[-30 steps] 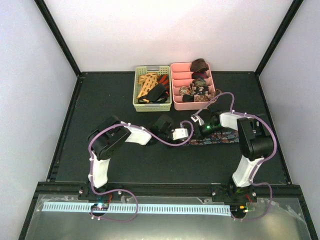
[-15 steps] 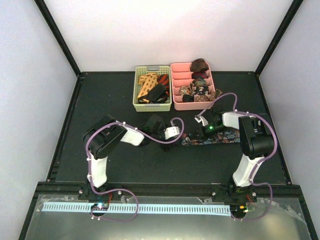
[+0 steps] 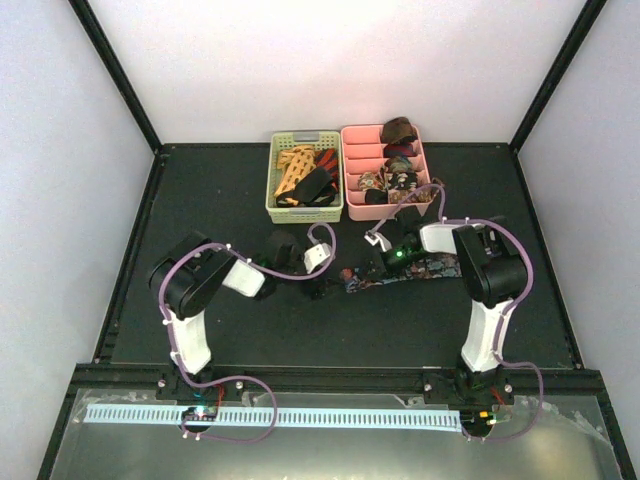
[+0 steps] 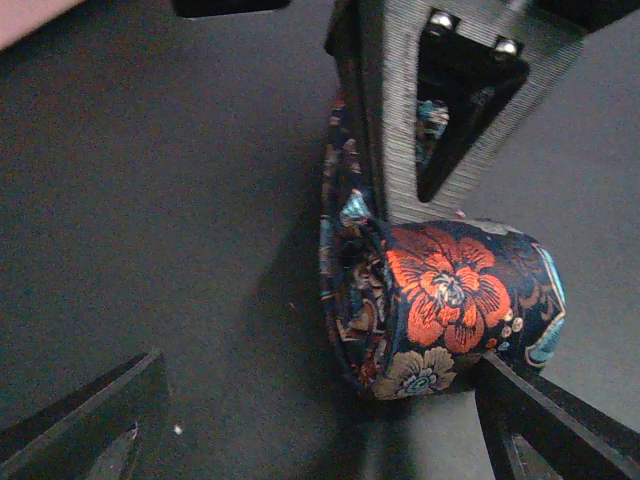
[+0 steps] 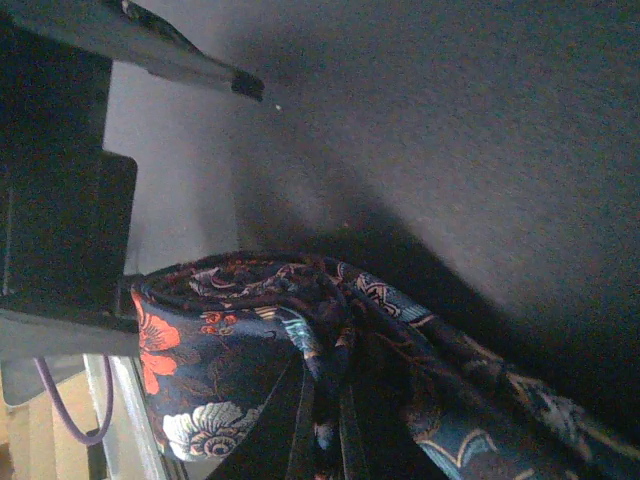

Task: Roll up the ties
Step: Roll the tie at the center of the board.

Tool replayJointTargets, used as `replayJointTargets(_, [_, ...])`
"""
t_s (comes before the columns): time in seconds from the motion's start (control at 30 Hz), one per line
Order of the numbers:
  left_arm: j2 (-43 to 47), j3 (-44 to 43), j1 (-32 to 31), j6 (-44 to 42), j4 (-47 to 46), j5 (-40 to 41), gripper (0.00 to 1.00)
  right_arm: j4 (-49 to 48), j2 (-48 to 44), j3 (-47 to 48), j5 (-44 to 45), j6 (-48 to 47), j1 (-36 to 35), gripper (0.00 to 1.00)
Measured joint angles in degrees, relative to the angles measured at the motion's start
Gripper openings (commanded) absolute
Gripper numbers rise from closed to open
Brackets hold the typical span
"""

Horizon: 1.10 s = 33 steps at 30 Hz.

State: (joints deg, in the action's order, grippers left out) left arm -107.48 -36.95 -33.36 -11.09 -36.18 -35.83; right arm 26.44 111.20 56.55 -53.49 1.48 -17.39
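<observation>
A dark navy floral tie [image 3: 430, 268] lies as a long strip across the mat, its left end wound into a loose coil [image 4: 450, 300]. My right gripper [image 3: 372, 266] is shut on that coiled end, and the fabric wraps over its fingers [image 5: 322, 410]. My left gripper [image 3: 327, 287] stands open just left of the coil. In the left wrist view the coil sits close to the right finger [image 4: 545, 420], while the left finger [image 4: 85, 420] is far off. More ties fill the basket: orange lattice [image 3: 295, 165], black [image 3: 312, 185] and red [image 3: 327, 158].
A pale green slatted basket [image 3: 273, 190] and a pink divided tray [image 3: 347, 175] with several rolled coils [image 3: 398, 130] stand side by side at the back of the black mat [image 3: 220, 200]. Black frame posts rise at the back corners.
My left gripper opened and drew back to the left, off the coil. The right gripper moved left, dragging the navy tie with it.
</observation>
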Motion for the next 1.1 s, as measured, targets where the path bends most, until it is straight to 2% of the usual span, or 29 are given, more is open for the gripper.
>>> replayJointTargets(0.17, [-0.02, 2.93, -0.02, 0.61, -4.24, -1.53, 0.88, -0.52, 1.18, 1.31, 0.0, 1.05, -1.46, 0.02])
replayJointTargets(0.33, [-0.33, 3.21, -0.35, 1.97, -8.83, -3.21, 0.92, 0.2, 2.01, 1.81, -0.44, 1.46, -1.09, 0.02])
replayJointTargets(0.5, [-0.46, 6.64, -3.63, 2.34, -14.51, -3.1, 0.93, 0.57, 2.01, 1.88, -0.42, 1.66, -0.79, 0.02])
replayJointTargets(0.83, [-5.77, 1.42, -6.16, 3.04, -15.5, 1.64, 0.9, -2.19, 0.98, -1.33, -2.1, 2.82, -0.24, 0.02])
replayJointTargets(0.9, [-6.43, 0.5, -6.75, 2.62, -15.34, 2.4, 0.85, -2.78, 0.98, -1.68, -2.4, 2.97, -0.15, 0.02])
replayJointTargets(1.0, [-7.43, -0.52, -7.5, 1.62, -13.73, 2.78, 0.72, -3.58, 0.98, -2.21, -2.95, 3.37, 0.17, 0.02])
replayJointTargets(1.1, [-8.41, -2.58, -7.87, -0.02, -10.73, 2.84, 0.53, -4.11, 0.98, -2.47, -3.26, 3.56, 0.2, 0.11])
